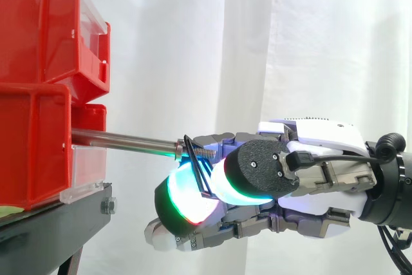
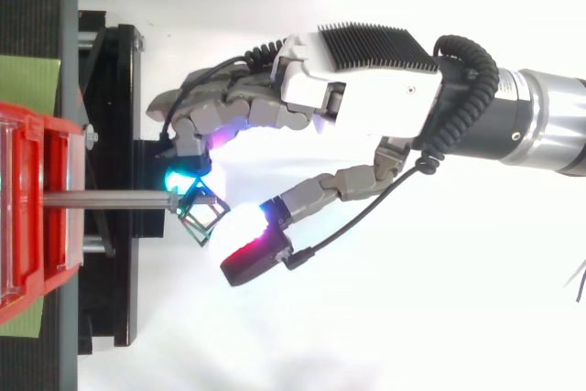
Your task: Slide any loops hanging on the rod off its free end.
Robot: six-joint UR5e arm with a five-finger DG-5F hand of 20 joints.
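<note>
A metal rod (image 1: 122, 140) sticks out level from the red bins toward the right; from above the rod (image 2: 105, 199) ends near the hand. A thin black loop (image 1: 196, 167) hangs at the rod's threaded free end, and in the top view the loop (image 2: 201, 212) sits around the tip. My hand (image 1: 315, 140) comes in from the right, its glowing fingertips (image 1: 193, 191) curled around the rod's end. The loop is pinched between a cyan-lit finger and the thumb. From above, the hand (image 2: 366, 98) arches over the rod tip.
Two red bins (image 1: 38, 30) are stacked at the left on a black stand (image 1: 58, 223). From above, the stand (image 2: 119, 89) lies under the rod, and a green patch (image 2: 27, 80) shows beside a red bin (image 2: 27, 217). A white curtain hangs behind.
</note>
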